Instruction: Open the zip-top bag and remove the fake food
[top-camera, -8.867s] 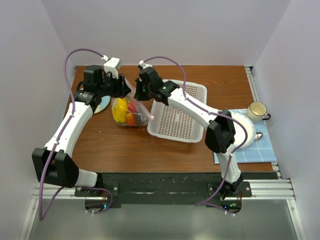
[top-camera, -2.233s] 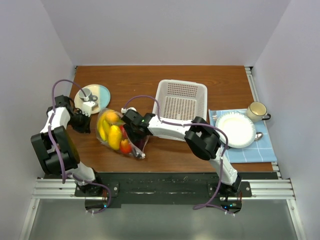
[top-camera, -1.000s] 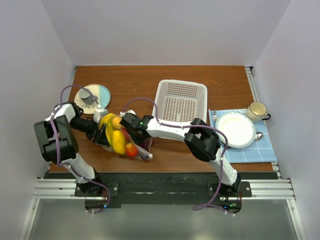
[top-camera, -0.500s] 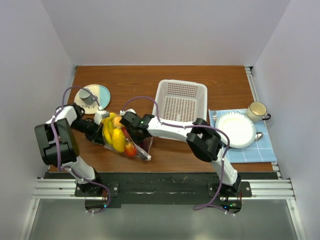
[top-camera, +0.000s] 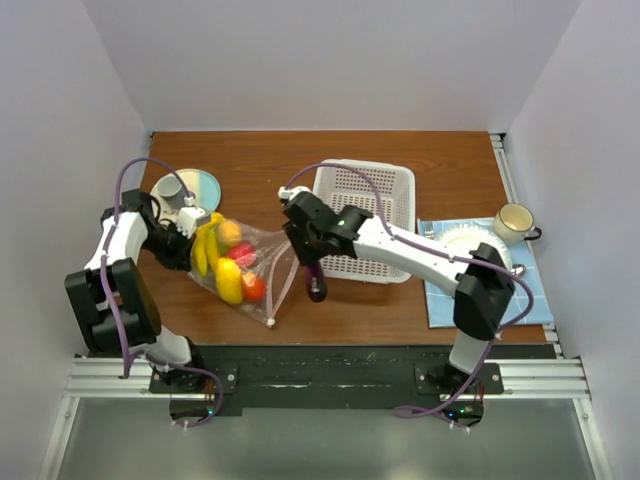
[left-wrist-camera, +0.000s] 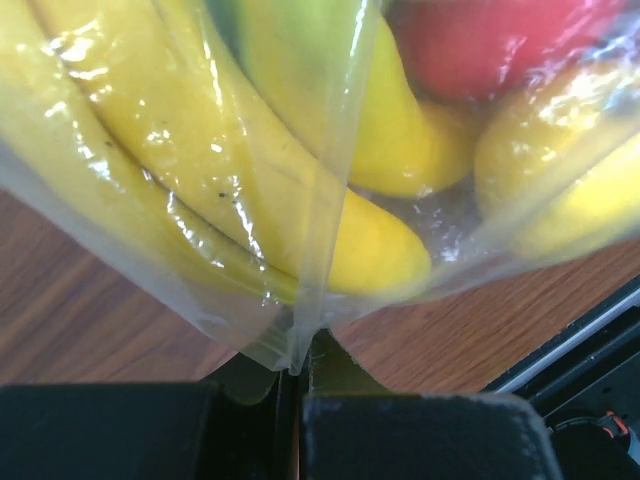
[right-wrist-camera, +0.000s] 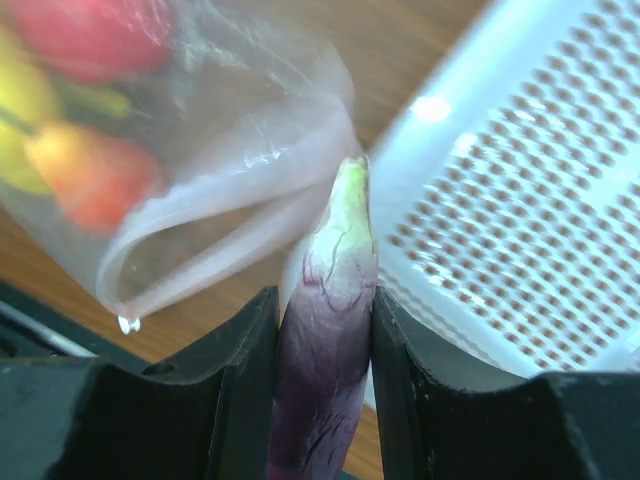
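Note:
The clear zip-top bag (top-camera: 255, 268) lies on the table left of the basket, its mouth open toward the near right. Inside are yellow bananas (top-camera: 208, 245), red fruits (top-camera: 245, 254) and a yellow-orange piece (top-camera: 229, 281). My left gripper (top-camera: 183, 233) is shut on the bag's closed bottom edge (left-wrist-camera: 296, 345), bananas (left-wrist-camera: 200, 180) filling its view. My right gripper (top-camera: 312, 270) is shut on the dark purple eggplant (right-wrist-camera: 325, 390), held outside the bag's mouth (right-wrist-camera: 215, 250) by the basket's near left corner; the eggplant (top-camera: 316, 288) hangs below the fingers.
The white perforated basket (top-camera: 385, 180) stands right of centre and shows in the right wrist view (right-wrist-camera: 530, 200). A plate with a grey cup (top-camera: 172, 187) sits far left. A white plate (top-camera: 500, 250) on a blue cloth and a mug (top-camera: 513, 221) are at the right.
My right gripper has pulled back out of the bag to the right, holding the eggplant. My left gripper has shifted left with the bag's bottom edge, and the bag has stretched out.

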